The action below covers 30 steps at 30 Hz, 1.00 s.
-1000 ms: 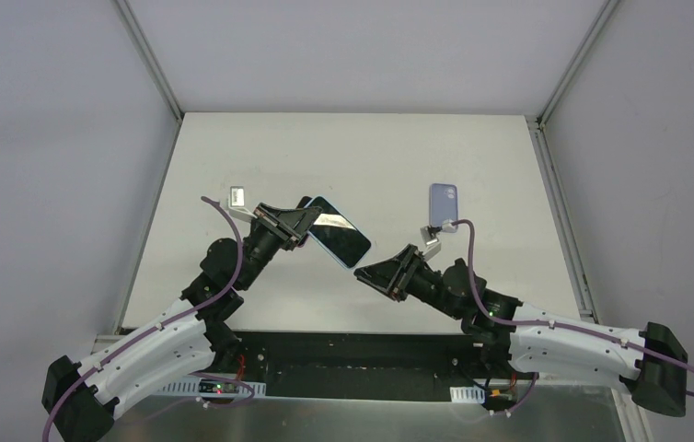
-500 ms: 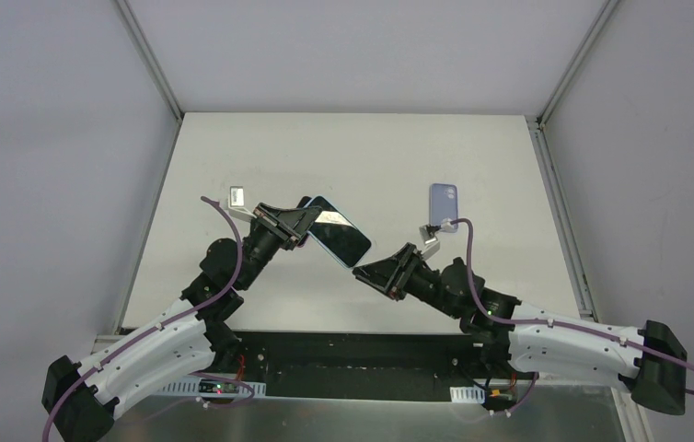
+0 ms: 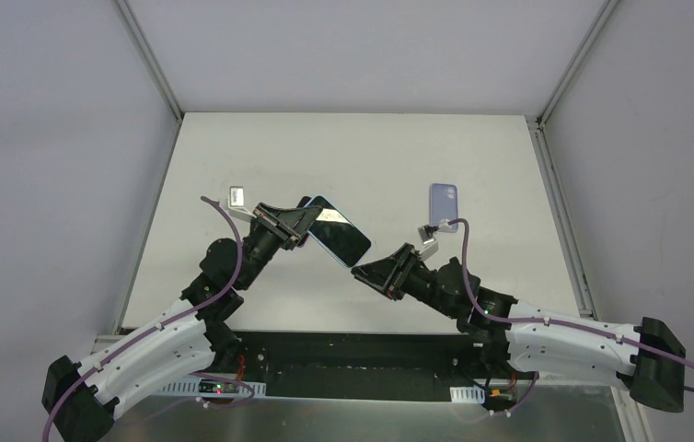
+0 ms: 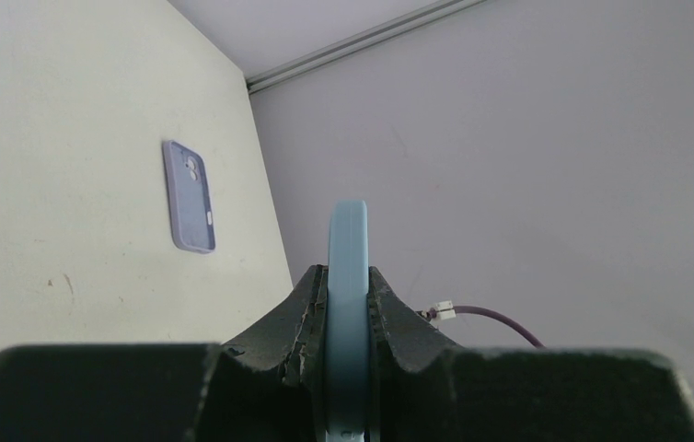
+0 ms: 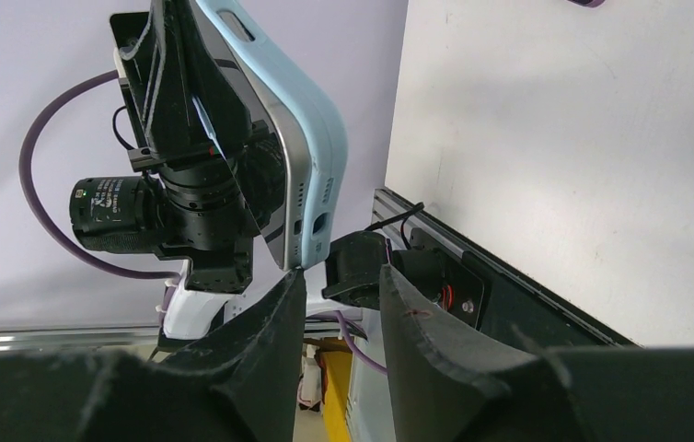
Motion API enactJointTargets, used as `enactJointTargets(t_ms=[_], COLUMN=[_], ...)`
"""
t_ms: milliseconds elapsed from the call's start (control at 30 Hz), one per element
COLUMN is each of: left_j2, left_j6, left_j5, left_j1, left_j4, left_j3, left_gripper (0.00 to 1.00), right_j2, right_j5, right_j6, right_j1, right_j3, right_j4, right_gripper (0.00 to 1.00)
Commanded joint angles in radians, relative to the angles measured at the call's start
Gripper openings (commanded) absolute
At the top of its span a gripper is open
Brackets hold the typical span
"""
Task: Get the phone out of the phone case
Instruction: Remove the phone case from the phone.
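Currently: left fingers (image 4: 299,318) pinch blue case (image 5: 311,129) edge-on, phone (image 3: 341,237) inside, raised above table (image 3: 371,157). Right fingers (image 5: 265,345) spread, just short of free corner. Advice: grip phone rim only, peel case lip off. Purple case (image 3: 443,203) well apart.

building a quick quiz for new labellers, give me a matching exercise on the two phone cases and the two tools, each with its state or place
Things:
1. light blue cased phone
2. lavender case
3. left tool
4. right tool

States:
a. open, at the phone's bottom end
b. lying flat on the table
c. held up in the air
d. shut on the cased phone

Pairs: 1-c, 2-b, 3-d, 4-a
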Motion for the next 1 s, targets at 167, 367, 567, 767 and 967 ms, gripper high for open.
enactJointTargets(t_ms=[167, 367, 567, 767, 967], left_j2=[-0.016, -0.012, -0.018, -0.025, -0.048], left_j6=[-0.023, -0.018, -0.010, -0.003, 0.011], left_j5=[0.036, 0.042, 0.029, 0.022, 0.001], left_j1=[-0.021, -0.045, -0.067, -0.081, -0.083], left_j4=[0.125, 0.126, 0.128, 0.129, 0.130], left_j3=[0.057, 0.078, 0.078, 0.076, 0.061], left_gripper=[0.00, 0.00, 0.00, 0.00, 0.00], right_j2=[-0.007, 0.009, 0.032, 0.046, 0.023], right_j5=[0.060, 0.099, 0.100, 0.101, 0.074], right_j6=[0.024, 0.068, 0.097, 0.110, 0.068], right_j1=[0.004, 0.003, 0.004, 0.004, 0.004], right_j3=[0.032, 0.022, 0.025, 0.029, 0.030], right_j4=[0.046, 0.046, 0.057, 0.065, 0.062], right_gripper=[0.38, 0.37, 0.36, 0.36, 0.37])
